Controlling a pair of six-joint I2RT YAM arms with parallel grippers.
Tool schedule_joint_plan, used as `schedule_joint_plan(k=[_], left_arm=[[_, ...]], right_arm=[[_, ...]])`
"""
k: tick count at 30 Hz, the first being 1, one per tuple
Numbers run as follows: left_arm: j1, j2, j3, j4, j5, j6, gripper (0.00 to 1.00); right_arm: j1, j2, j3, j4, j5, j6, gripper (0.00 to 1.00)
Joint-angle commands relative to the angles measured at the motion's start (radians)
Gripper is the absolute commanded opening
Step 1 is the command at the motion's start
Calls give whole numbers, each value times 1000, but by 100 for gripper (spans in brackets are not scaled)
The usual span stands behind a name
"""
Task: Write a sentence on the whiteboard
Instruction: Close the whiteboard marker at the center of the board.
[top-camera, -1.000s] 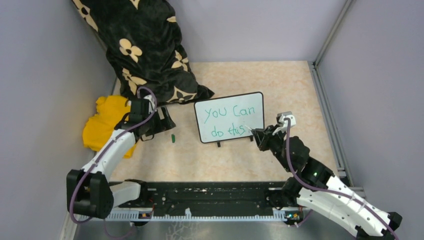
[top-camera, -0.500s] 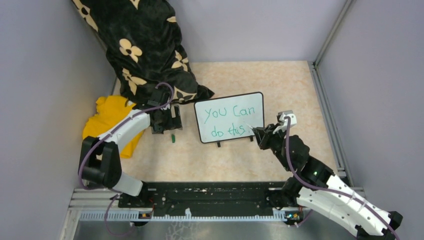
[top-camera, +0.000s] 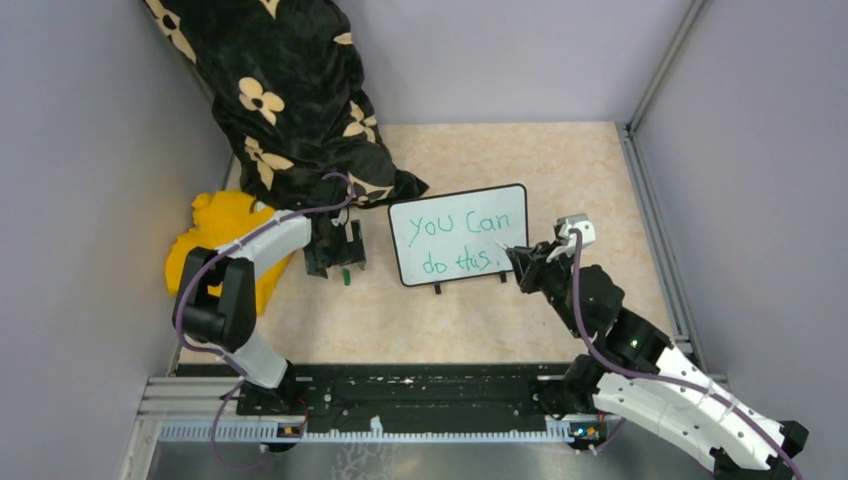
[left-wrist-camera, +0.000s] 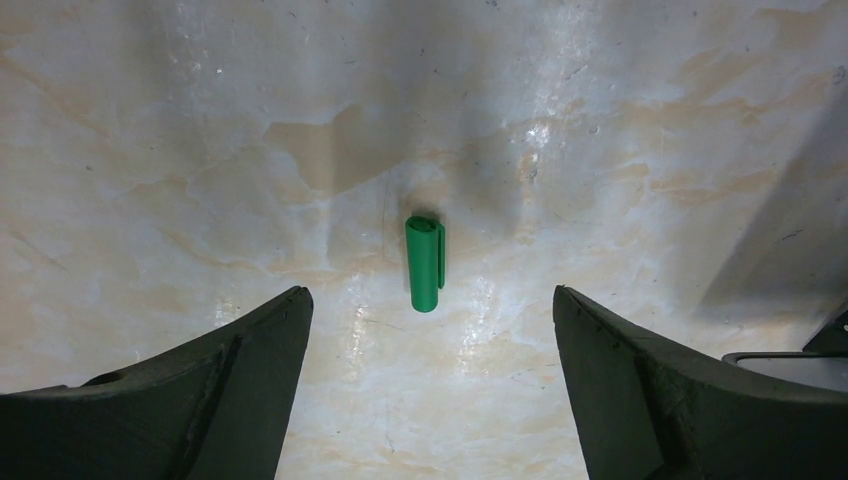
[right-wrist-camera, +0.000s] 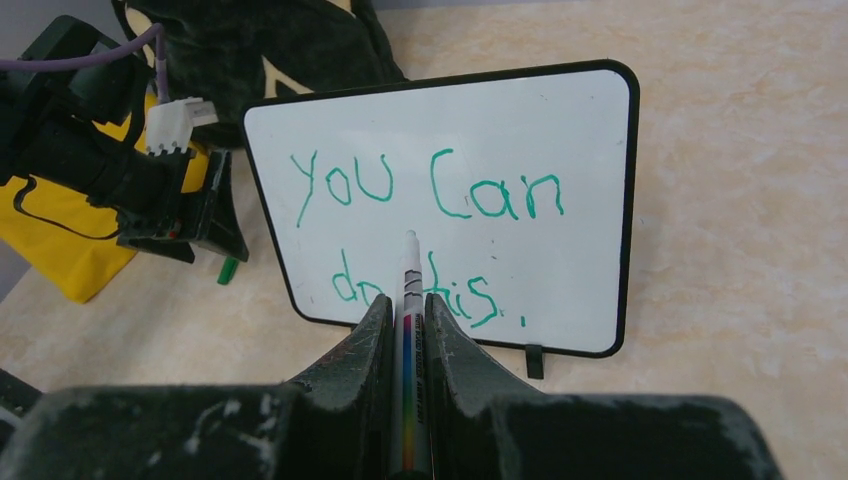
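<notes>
The whiteboard (top-camera: 460, 235) stands on its two small feet on the beige surface (top-camera: 580, 170), and the sentence (right-wrist-camera: 440, 195) "you can do this" is on it in green, in 2 lines, w/ a dot after the last word. The right pincer (top-camera: 520, 265) is at the board's lower right corner, clenched on a white marker (right-wrist-camera: 409, 275). The tip points at the lower line; I cannot tell if it touches the board. The left pincer (top-camera: 340, 262) is just left of the board, released, jaws wide, and it hangs over a green cap (left-wrist-camera: 425, 262) which lies flat btw the two fingers and touches neither. Compared w/ one sec. ago, the left arm has swung in. Its pincer was then already just left of the board, but higher up, and now it is over the cap. The cap, the board and the lettering have not moved, and the right pincer has shifted only very little. The yellow cloth lies well left of the board, partly under the left arm. A black cloth w/ pale flowers (top-camera: 290, 90) is heaped behind and left of the board, its edge close to the board's upper left corner.
</notes>
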Motion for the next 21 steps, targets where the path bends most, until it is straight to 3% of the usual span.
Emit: schedule_joint_plan(k=[1,9,21], left_arm=[[-2,-2,25,-4,7,29,93],[-59,98,49,2,-63,0,80],[-62,99,-5,56,-90,-66,68]], right_arm=[[-6,14,35,66,25,18,0],[-6,20,62,3,27,56,0],[-6,37,110,-32,4,-32,0]])
